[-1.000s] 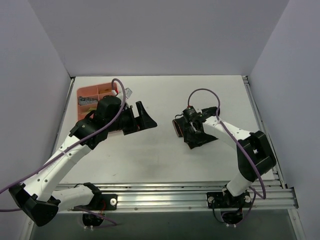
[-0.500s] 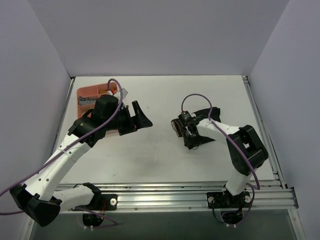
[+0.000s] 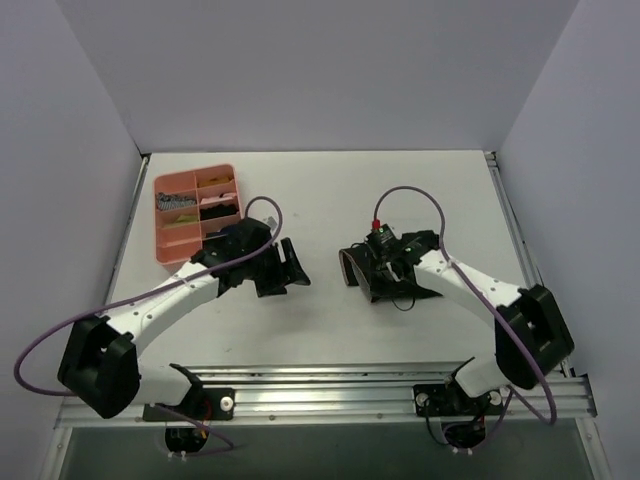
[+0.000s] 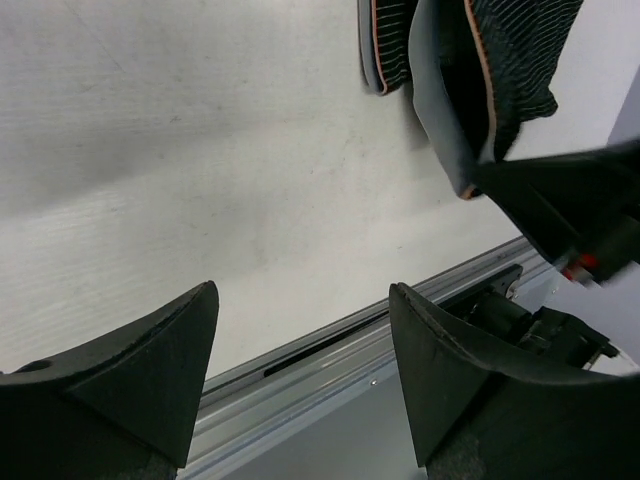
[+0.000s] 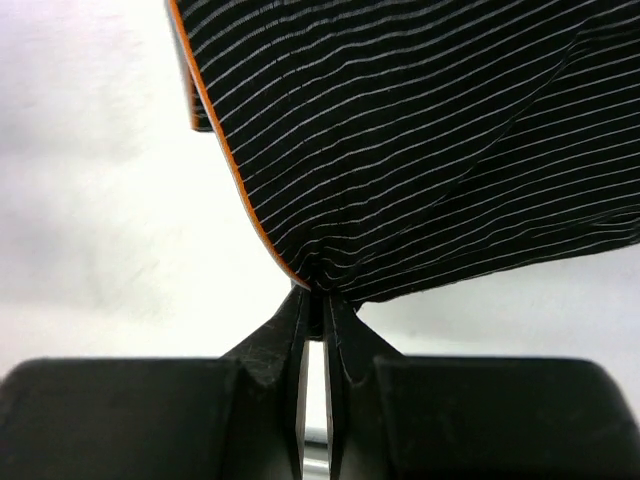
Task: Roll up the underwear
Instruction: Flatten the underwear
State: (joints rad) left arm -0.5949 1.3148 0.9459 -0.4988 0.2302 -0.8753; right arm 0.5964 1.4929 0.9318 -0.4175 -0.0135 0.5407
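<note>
Right tool (image 5: pixel 315 300): tips together, clamped on a pinch of the underwear (image 5: pixel 420 150) at its orange-trimmed edge. The garment sits right of centre in the top view on the tabletop (image 3: pixel 330 190), and in the wrist view its fabric fans upward from the tips. Left tool (image 4: pixel 302 300): jaws apart and empty, left of the garment, near it but not touching.

Judgement: hold the pinch firm and turn the edge over evenly. Bring the left tool in to pin the fabric for a tight roll.
</note>
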